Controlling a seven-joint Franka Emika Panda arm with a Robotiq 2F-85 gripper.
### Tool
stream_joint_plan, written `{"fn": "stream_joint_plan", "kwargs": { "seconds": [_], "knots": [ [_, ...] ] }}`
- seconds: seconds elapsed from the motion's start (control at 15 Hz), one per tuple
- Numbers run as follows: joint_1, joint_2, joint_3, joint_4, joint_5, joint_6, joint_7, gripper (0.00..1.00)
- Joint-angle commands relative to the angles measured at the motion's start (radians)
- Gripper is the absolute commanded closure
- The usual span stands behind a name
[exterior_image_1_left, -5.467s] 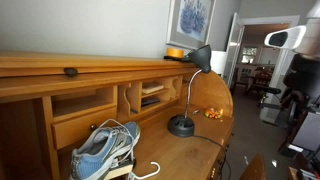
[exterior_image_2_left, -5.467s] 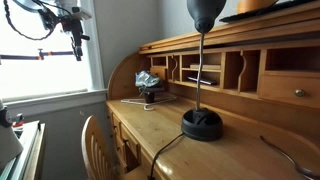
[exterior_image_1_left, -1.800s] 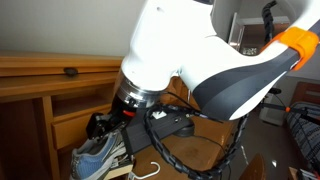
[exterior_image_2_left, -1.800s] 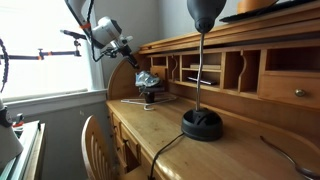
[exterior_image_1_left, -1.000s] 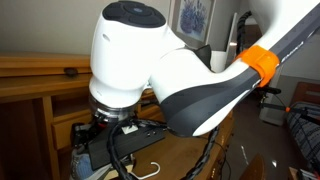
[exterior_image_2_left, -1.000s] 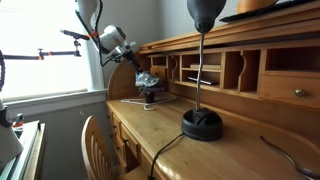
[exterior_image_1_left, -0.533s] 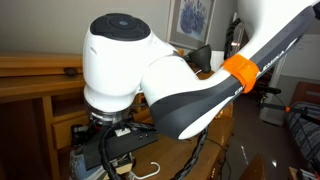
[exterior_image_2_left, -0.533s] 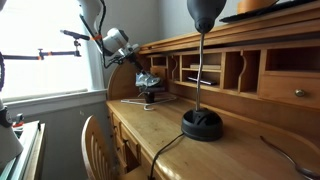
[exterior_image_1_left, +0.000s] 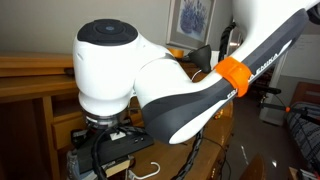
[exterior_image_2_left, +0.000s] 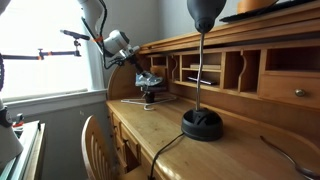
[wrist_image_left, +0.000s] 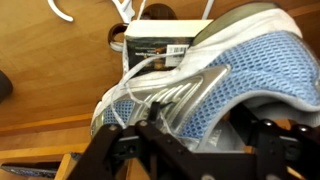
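Wooden roll-top desk (exterior_image_2_left: 150, 125) carries all. Directly on top: black lamp base (exterior_image_2_left: 202, 124) with cord (exterior_image_2_left: 165, 150) trailing to the front edge, dark box (wrist_image_left: 165, 45) with shoe (wrist_image_left: 215, 85) on it, white curved wire piece (exterior_image_1_left: 147, 170) beside box.

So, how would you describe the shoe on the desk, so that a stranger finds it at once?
Start at the wooden roll-top desk and go to its end by the window, far from the black lamp. There the sneaker rests on a black-and-white box. It alone is soft: light blue mesh, grey side stripes and white laces.
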Motion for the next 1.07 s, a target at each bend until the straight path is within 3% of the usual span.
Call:
{"fn": "stream_joint_plan", "kwargs": {
  "seconds": [0.0,0.4,1.0],
  "knots": [
    [0.024,0.012,-0.018,0.023,0.028,-0.041,0.012,0.58],
    [0.038,-0.014,-0.035,0.020,0.024,-0.121,0.080,0.99],
    [0.048,-0.080,-0.040,-0.021,-0.019,-0.169,0.228,0.97]
  ]
}}
